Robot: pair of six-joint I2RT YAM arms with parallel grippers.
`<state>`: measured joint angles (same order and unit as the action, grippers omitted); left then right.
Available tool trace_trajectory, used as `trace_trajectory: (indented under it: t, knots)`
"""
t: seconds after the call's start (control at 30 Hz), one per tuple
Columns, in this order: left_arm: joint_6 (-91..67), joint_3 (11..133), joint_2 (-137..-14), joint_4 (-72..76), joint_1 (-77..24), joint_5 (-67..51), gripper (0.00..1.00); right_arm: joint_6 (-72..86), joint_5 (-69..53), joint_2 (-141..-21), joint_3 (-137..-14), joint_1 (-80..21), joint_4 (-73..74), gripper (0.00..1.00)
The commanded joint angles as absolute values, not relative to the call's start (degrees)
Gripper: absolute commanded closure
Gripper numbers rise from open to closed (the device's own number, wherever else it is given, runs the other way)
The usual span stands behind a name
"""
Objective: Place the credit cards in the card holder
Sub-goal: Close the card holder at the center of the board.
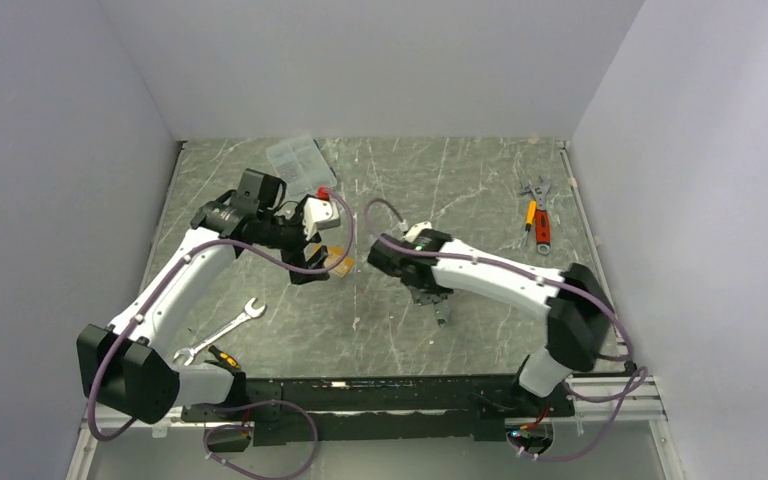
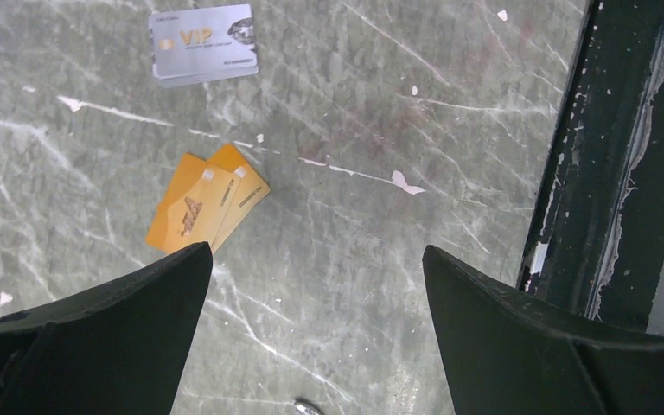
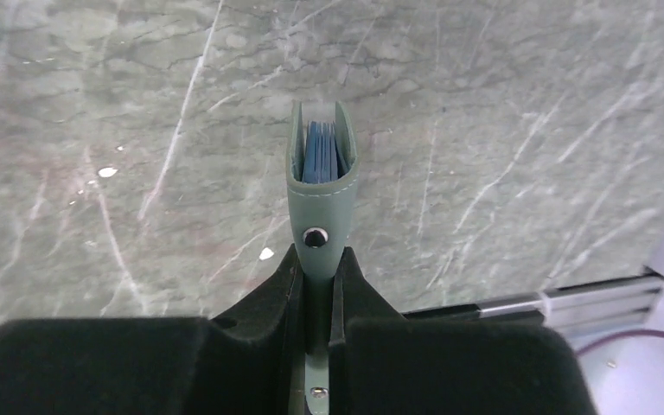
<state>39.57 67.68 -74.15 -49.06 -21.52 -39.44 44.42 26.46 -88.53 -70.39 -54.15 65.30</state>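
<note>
Counted one card holder (image 3: 320,186), one silvery-white credit card (image 2: 203,43) marked VIP, and an orange-gold credit card (image 2: 207,207) fanned in two layers; could not tell whether one card or two. Found the card holder grey-green, folded, blue inside, with a snap stud on its tab, pinched by that tab in the closed right gripper (image 3: 318,264) over the marble table (image 2: 380,104). Found the left gripper (image 2: 316,259) spread wide and empty near the orange-gold credit card. Noted both cards flat and apart, with open marble between them and the dark rail (image 2: 605,173) at the table's edge.
</note>
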Motion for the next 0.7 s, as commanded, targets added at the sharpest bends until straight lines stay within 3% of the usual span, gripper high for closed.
trace_trajectory:
  t: [0.0, 0.27, 0.37, 0.43, 0.6, 0.67]
  knots:
    - [38.7, 67.0, -70.3, -49.0, -18.1, -42.4, 0.01, 49.8, 37.2, -96.3, -77.3, -58.1, 77.3, 1.00]
    - [39.7, 65.7, -66.5, -51.6, -12.8, -43.0, 0.01, 48.6, 36.0, -112.6, -84.8, -63.4, 71.9, 1.00]
    - [37.9, 64.9, -64.3, -50.4, -10.2, -42.3, 0.01, 47.4, 33.1, -116.5, -86.5, -64.5, 67.3, 0.88]
    - [35.6, 63.4, -62.3, -47.9, -8.6, -39.9, 0.01, 46.7, 31.2, -118.3, -87.1, -64.9, 64.8, 0.71]
    - [37.9, 62.4, -62.0, -49.5, -6.1, -40.3, 0.01, 45.0, 25.5, -118.7, -86.9, -64.9, 57.9, 0.42]
    - [39.0, 62.7, -63.2, -50.6, -6.0, -42.1, 0.01, 44.3, 23.8, -117.5, -87.1, -64.7, 56.4, 0.34]
